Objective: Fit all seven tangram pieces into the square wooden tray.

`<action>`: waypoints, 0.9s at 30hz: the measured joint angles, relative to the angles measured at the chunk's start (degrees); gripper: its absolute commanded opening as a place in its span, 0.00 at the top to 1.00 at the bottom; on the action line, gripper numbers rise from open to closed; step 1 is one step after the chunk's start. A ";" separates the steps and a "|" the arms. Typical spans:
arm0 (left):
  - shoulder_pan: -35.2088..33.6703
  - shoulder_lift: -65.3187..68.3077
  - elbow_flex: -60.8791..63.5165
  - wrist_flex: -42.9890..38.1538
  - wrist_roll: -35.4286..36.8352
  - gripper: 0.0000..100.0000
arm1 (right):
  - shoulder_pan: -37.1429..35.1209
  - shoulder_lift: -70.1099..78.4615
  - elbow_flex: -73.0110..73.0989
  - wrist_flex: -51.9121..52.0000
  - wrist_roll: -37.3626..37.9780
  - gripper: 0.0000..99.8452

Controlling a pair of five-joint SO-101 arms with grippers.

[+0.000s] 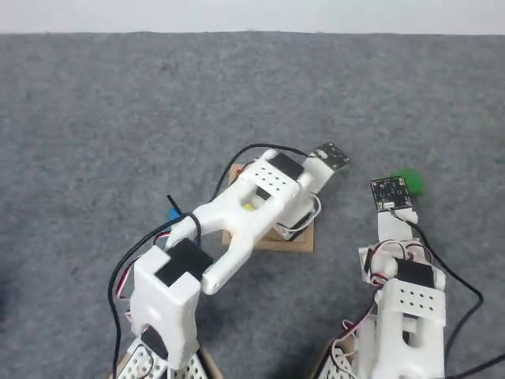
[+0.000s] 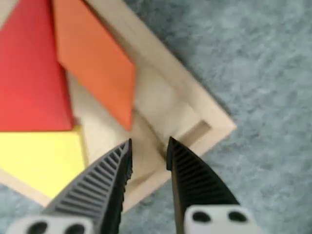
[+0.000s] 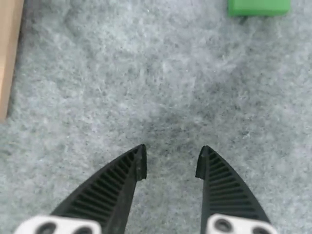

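Mid-task, seemingly between placements. Nearest, left gripper (image 2: 149,146): slightly parted, empty, low over a bare corner of the tray (image 2: 195,97). Just beyond, inside: yellow piece (image 2: 39,161), red piece (image 2: 29,73), orange piece (image 2: 92,53). Right gripper (image 3: 170,161): spread, empty, above bare desk (image 3: 146,73). Farther off, green piece (image 3: 258,6), loose outside. Next, likely: adjust orange to fit the gap. No legible writing.
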 measured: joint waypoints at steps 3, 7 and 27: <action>-1.67 0.00 0.79 0.00 -0.79 0.88 | 0.00 0.00 0.00 0.00 0.09 0.81; -3.34 0.00 1.14 0.18 -3.08 0.88 | 0.00 0.00 0.00 0.00 0.09 0.81; -5.27 0.09 -10.46 0.70 1.23 0.98 | 0.00 0.00 0.00 0.00 0.09 0.81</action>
